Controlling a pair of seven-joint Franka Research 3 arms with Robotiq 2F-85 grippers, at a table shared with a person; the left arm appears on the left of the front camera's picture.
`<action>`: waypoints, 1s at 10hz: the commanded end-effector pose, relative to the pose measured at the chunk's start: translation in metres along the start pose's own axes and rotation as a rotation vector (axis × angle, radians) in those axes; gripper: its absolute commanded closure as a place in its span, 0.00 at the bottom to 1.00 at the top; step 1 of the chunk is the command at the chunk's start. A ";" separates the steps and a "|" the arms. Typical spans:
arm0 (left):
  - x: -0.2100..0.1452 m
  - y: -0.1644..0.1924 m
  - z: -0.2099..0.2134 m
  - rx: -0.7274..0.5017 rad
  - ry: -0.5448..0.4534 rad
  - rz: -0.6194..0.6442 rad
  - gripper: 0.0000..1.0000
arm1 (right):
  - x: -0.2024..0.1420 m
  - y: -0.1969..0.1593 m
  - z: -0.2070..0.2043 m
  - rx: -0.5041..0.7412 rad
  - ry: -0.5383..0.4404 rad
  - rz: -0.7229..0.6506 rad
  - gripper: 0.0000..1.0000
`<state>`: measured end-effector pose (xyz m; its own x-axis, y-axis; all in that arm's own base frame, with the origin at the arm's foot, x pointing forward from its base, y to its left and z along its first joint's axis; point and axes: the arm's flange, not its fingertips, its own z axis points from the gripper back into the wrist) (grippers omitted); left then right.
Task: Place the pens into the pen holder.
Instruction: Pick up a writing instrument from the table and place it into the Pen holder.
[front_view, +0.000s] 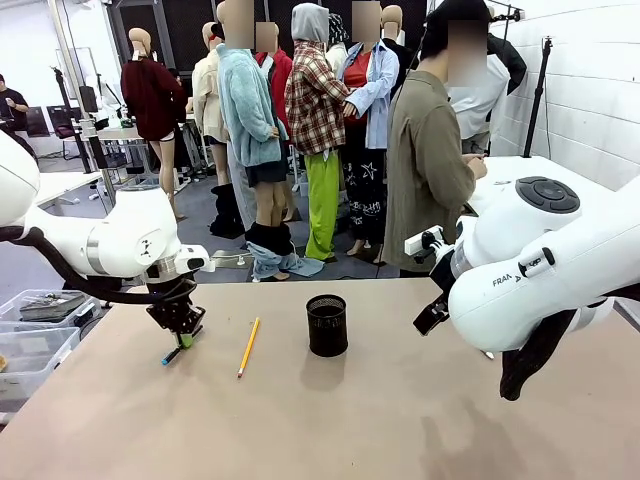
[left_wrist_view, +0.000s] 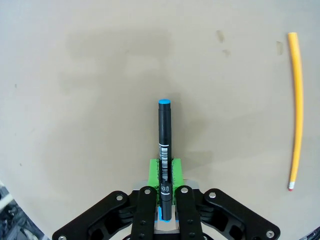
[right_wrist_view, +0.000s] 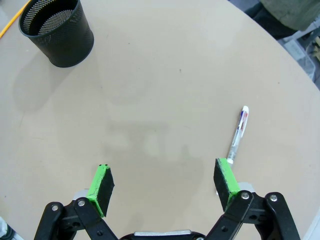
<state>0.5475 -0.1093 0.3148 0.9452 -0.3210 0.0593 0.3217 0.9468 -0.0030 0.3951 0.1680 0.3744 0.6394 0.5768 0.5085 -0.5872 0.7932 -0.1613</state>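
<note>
Dark pen (left_wrist_view: 164, 145) clamped in left tool (left_wrist_view: 165, 171), open tabletop (left_wrist_view: 90, 100) ahead

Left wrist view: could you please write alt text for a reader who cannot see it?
The left pincer is shut on a black pen with a blue tip. A yellow pencil lies apart on the tan table, at right.

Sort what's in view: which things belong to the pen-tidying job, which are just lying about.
Job: black pen in the left gripper, yellow pencil, white pen, mesh cup.
Lying about: clear plastic bins beside the table.
</note>
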 end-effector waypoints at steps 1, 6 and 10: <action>-0.005 0.004 0.014 -0.099 -0.082 -0.088 1.00 | 0.000 0.000 0.000 0.001 0.001 0.000 0.00; -0.003 -0.011 0.039 -0.435 -0.424 -0.503 1.00 | 0.000 0.000 0.000 0.001 0.001 0.000 0.00; 0.010 -0.029 0.057 -0.611 -0.686 -0.633 1.00 | 0.000 0.000 0.000 0.001 0.001 0.000 0.00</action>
<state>0.5466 -0.1470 0.3785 0.4513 -0.5239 0.7224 0.8653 0.4548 -0.2107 0.3952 0.1680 0.3744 0.6395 0.5766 0.5085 -0.5871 0.7933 -0.1613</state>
